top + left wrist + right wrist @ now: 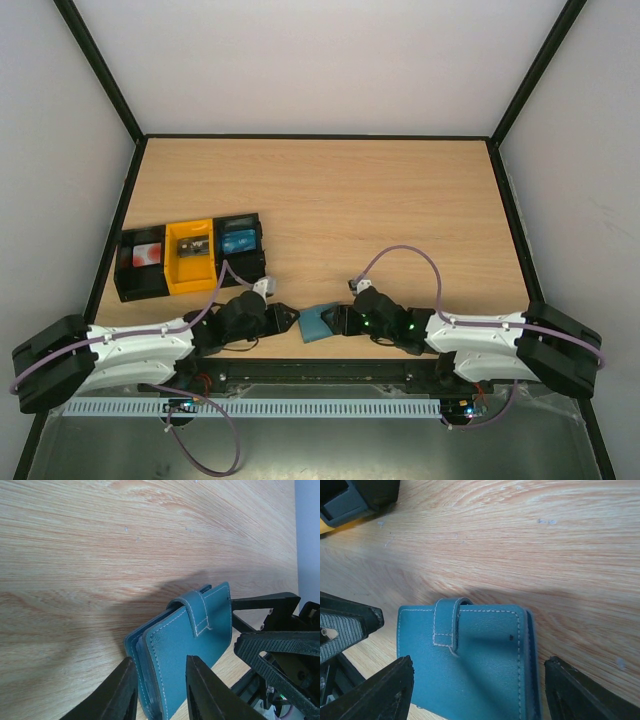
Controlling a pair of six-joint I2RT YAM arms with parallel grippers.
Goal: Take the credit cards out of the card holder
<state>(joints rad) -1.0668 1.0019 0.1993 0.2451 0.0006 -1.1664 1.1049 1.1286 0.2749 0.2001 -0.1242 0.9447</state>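
1. We found the card holder (318, 322) mid near edge of the surface (350, 200), strap (451, 625) closed.
2. Left fingers (117, 692) pinched it; right fingers (380, 692) were spread around it.
3. We reckoned unhooking the strap came next.

**Even light above, soft shadows up close**

We find the overhead view bright and evenly lit. The pale wooden surface (350, 200) looks matte and the white walls (330, 60) are slightly washed out. The light seems to fall from above.

In both wrist views a broad, soft-edged shadow lies on the wood beside the small teal-blue folding card holder (185, 645). It is darkest in the left wrist view, where it spreads to the left. The holder's pale stitching is sharp. The black jaws at the bottom edges, close to the lens, look a little soft, as does the far wood grain.
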